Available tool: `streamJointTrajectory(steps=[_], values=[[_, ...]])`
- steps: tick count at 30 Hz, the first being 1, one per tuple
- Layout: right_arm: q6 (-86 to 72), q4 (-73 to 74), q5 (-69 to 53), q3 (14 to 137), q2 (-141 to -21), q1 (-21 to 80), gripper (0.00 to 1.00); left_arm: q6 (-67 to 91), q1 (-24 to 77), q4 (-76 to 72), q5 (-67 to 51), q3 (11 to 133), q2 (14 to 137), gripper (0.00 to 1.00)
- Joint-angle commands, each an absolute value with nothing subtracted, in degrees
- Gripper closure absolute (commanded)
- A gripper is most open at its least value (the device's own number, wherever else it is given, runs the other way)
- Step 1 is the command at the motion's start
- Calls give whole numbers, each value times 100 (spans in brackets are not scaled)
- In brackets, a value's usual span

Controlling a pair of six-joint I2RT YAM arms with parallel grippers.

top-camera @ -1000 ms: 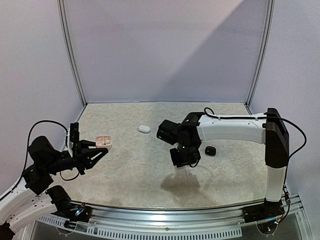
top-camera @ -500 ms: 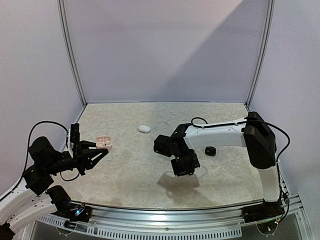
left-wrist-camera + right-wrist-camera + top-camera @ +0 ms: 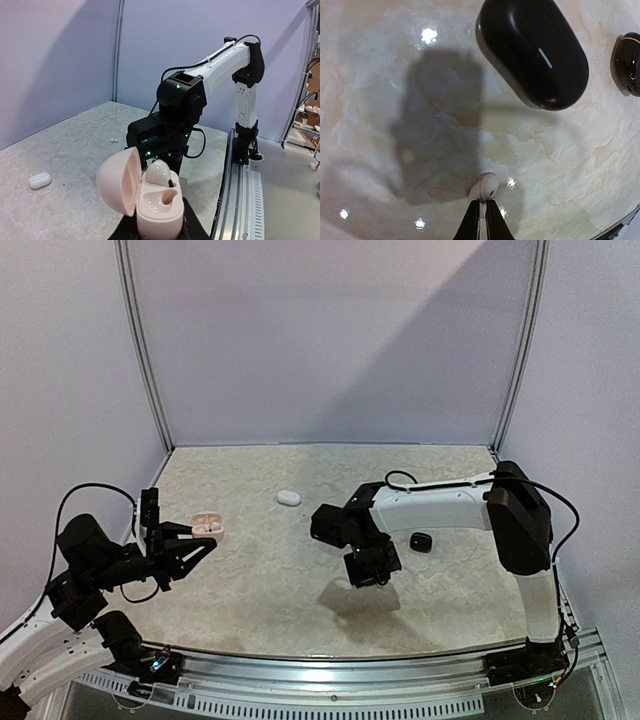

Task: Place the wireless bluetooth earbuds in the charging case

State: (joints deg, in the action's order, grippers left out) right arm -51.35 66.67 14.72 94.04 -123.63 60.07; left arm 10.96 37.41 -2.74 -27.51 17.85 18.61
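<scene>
**Pink case held open while the right arm picks up a white bud**

Pink and hinged wide, the charging case (image 3: 150,200) sits at the lower centre of the left wrist view, clamped in the left claw (image 3: 154,229). One socket already carries a seated bud (image 3: 159,172); the socket beside it is bare.

Over the last second the right arm has folded at the elbow, and the right claw (image 3: 482,202) has drifted toward the bottom of the top view. In the last half second it has hardly shifted. The left arm has not moved.

The right claw's fingers are drawn together on the stem of a white earbud (image 3: 484,187), low in the right wrist view. The claw's shadow falls up and to the left of the bud, but the bud is probably still resting on the surface (image 3: 380,165) rather than held clear of it.

A black case (image 3: 532,50) lies shut at the upper right of that view, with a black earbud (image 3: 627,62) at the right edge. A white case (image 3: 289,497) lies farther back.

The pick does not look done yet. What remains is the lift, the carry leftward to the pink case, well apart from the right claw, and a seating into the bare socket.
</scene>
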Motion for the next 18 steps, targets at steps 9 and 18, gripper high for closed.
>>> streamJointTrajectory(steps=[9, 18], values=[[-5194, 6406, 1782, 8705, -11948, 5634, 87, 1045, 3683, -343, -2672, 1723, 1791, 100], [-5194, 6413, 1872, 8258, -11585, 5399, 87, 1033, 3683, -325, -2672, 1723, 1772, 100]])
